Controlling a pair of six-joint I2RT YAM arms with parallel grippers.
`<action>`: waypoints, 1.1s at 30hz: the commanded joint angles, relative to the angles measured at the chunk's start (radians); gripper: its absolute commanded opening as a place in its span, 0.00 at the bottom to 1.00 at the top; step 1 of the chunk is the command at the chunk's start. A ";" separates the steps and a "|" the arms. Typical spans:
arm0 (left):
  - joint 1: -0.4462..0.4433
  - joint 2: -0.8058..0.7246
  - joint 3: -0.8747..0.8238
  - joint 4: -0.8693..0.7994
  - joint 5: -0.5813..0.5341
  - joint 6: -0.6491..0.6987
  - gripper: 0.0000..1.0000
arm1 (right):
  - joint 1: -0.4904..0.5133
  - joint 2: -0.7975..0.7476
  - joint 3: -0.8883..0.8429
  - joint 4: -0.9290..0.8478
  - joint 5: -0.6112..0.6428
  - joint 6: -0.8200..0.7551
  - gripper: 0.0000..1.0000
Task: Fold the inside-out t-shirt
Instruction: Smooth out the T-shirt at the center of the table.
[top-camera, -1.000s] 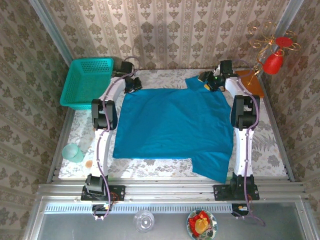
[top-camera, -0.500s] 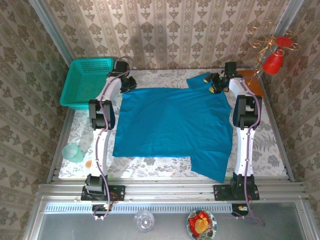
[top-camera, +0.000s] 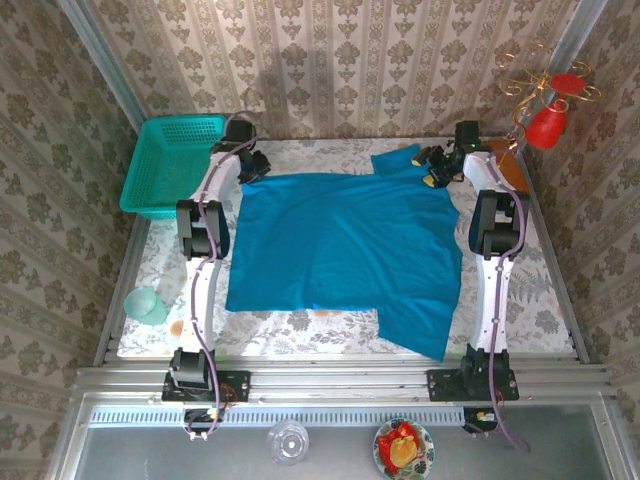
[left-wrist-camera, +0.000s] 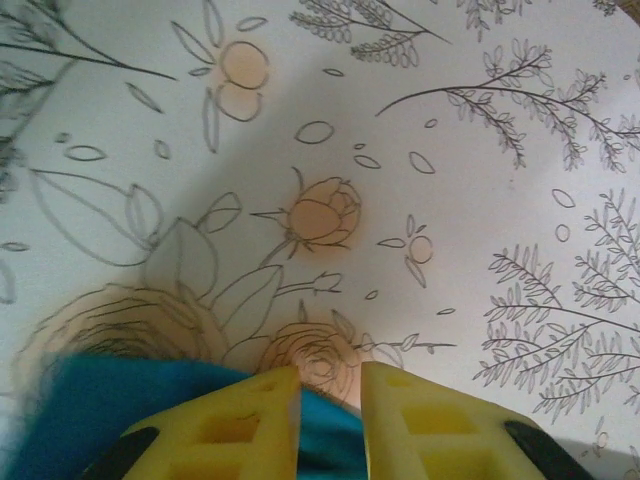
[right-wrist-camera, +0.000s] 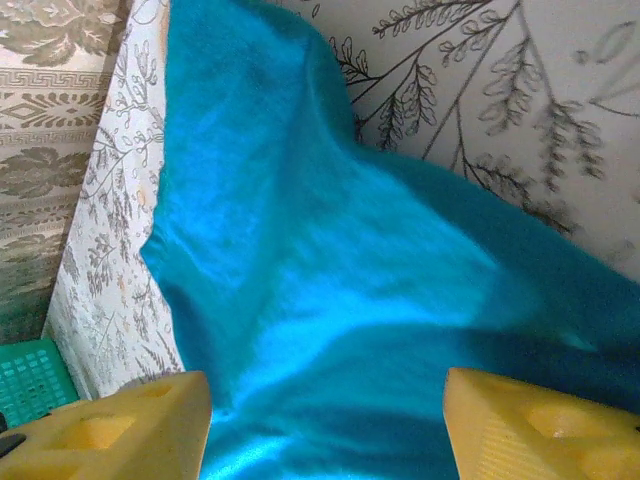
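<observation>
You are looking at a plain teal-blue t-shirt (top-camera: 345, 250) lying spread nearly flat across the middle of the table (top-camera: 300, 325). One sleeve is sticking out at its far right corner, and another part is reaching toward the table's near edge on the right.

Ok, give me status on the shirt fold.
Left hand at far-left corner of t-shirt, narrowly parted, grip unclear. Right hand open over far-right sleeve. T-shirt spread flat, no fold yet. Basket apart at left.

I'm seeing white links, black joints and purple cables (top-camera: 199, 310) on my left arm (top-camera: 203, 285) and right arm (top-camera: 490, 300), plus yellow fingers (left-wrist-camera: 430, 420).
</observation>
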 joint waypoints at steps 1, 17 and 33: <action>0.005 -0.116 0.025 -0.056 -0.047 0.044 0.24 | -0.009 -0.151 -0.010 -0.114 0.037 -0.086 0.64; -0.136 -0.844 -0.831 0.067 0.030 0.218 0.23 | 0.052 -0.784 -0.744 -0.128 -0.008 -0.214 0.64; -0.138 -1.402 -1.793 0.154 0.031 0.100 0.22 | 0.063 -1.138 -1.445 0.026 0.011 -0.146 0.64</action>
